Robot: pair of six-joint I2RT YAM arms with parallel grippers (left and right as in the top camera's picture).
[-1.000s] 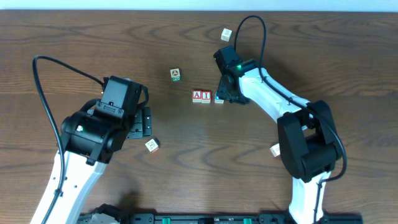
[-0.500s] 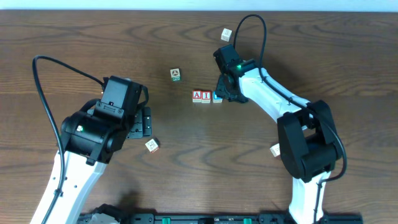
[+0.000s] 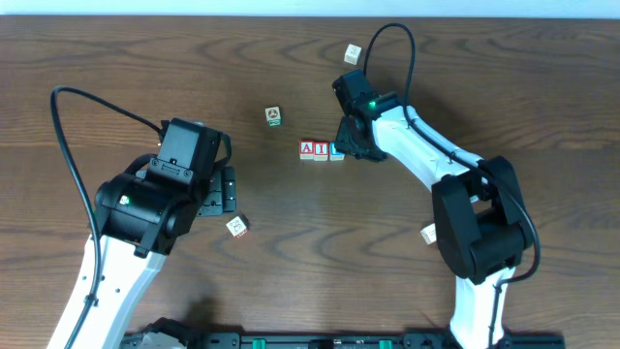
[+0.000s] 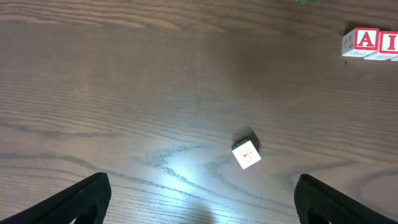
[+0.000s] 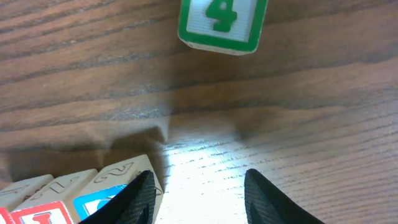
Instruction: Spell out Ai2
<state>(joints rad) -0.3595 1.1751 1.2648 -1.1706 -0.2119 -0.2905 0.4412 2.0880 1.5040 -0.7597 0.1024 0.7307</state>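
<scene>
Right gripper: the right gripper is low over the table, its jaws parted with only bare wood between them; it pinches nothing.
Contact: one finger stands right against the side of the "2" cube, pushing it left.
Task's things: the "A" cube, the "I" cube and the "2" cube sit in one row near the middle of the table, the "A" and "I" snug together, with the "2" at the gripper's end.
Step in hand: judged to be the last one, with the "2" still being pushed left toward the "I", so the word looks nearly spelled.
Next move calls for: a little more pushing left to close the "2" up against the "I", then a straight lift away from the row, without the near finger dragging the "2" askew.
Right arm pose: stretched from its base toward mid-table, wrist tipped down at the row's right end.
Left gripper: the left gripper is spread wide and empty, with a plain cube on the table ahead of it.
Left arm pose: folded on its own side, well apart from the row.
Bystander: the green "4" cube lies beyond the right gripper, apart from the row.
</scene>
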